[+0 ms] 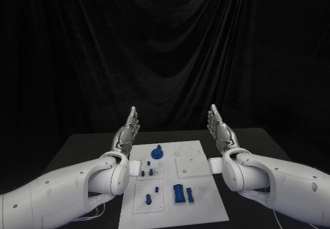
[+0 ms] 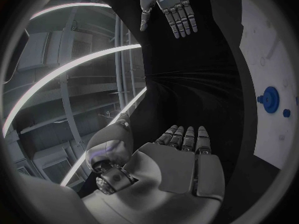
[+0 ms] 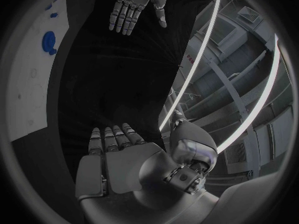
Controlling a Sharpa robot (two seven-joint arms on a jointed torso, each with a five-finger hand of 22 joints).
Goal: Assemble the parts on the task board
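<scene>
The white task board (image 1: 175,186) lies mid-desk, between the arms. On it a round blue knob-like part (image 1: 157,153) sits at the far end, small blue pegs (image 1: 146,171) mid-left, and a larger blue block (image 1: 179,193) nearer. Whether each is seated or loose cannot be told. Left hand (image 1: 128,131) and right hand (image 1: 220,128) are raised, fingers straight, holding nothing; this fits either stage.

No text, label, brand, number or sign can be read anywhere, neither on the white task board (image 1: 196,198) nor on its blue parts (image 1: 157,153).
</scene>
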